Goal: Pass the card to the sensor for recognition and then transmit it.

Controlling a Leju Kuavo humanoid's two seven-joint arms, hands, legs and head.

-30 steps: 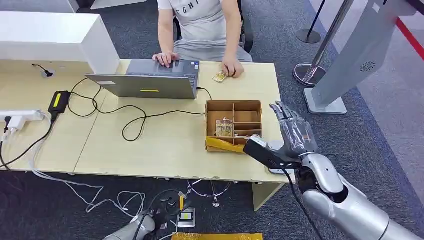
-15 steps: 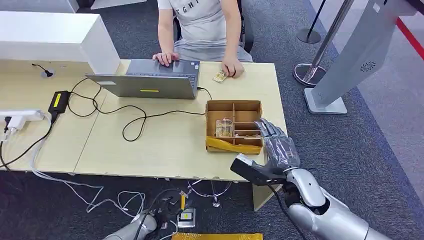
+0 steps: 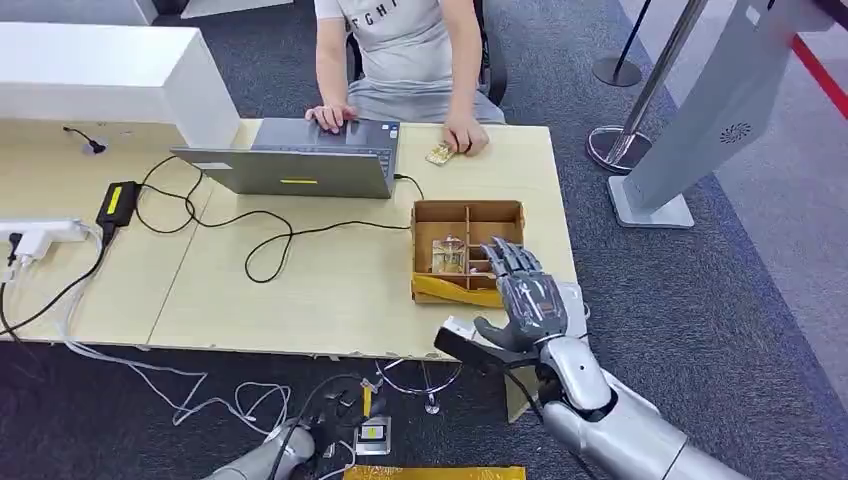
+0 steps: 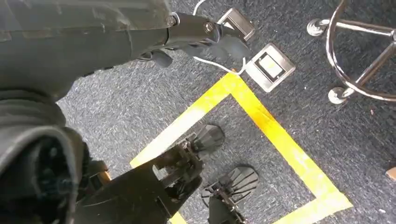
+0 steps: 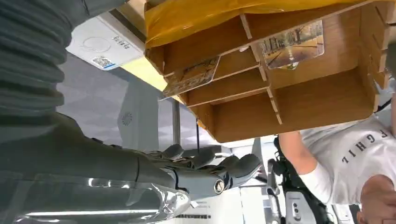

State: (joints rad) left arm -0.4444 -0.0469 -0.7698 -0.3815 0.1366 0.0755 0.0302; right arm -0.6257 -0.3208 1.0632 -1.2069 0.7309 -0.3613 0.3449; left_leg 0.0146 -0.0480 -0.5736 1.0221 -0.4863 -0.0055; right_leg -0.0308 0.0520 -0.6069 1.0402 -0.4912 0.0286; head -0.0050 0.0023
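Note:
A brown divided cardboard box (image 3: 468, 208) stands near the table's right front edge. A picture card (image 3: 449, 256) stands upright in one of its compartments (image 5: 292, 44), and a second card (image 5: 191, 77) lies in a narrow slot. My right hand (image 3: 520, 293) hovers over the box's front right corner, fingers spread, holding nothing (image 5: 205, 170). A white card sensor (image 3: 572, 297) lies on the table just right of the box (image 5: 100, 44), mostly hidden behind the hand. Another card (image 3: 440, 153) lies by the person's hand. My left hand (image 4: 205, 37) hangs over the floor, holding nothing.
A person (image 3: 400, 50) sits across the table at a laptop (image 3: 300, 165). Black cables (image 3: 250, 235), a power adapter (image 3: 118, 200) and a power strip (image 3: 35, 235) cover the table's left half. A grey kiosk stand (image 3: 700, 120) and a stanchion base (image 3: 610, 145) stand to the right.
My right hand has swung left and lower, from beside the table's right edge to over the box's front right corner. The box, the cards and the person have stayed put.

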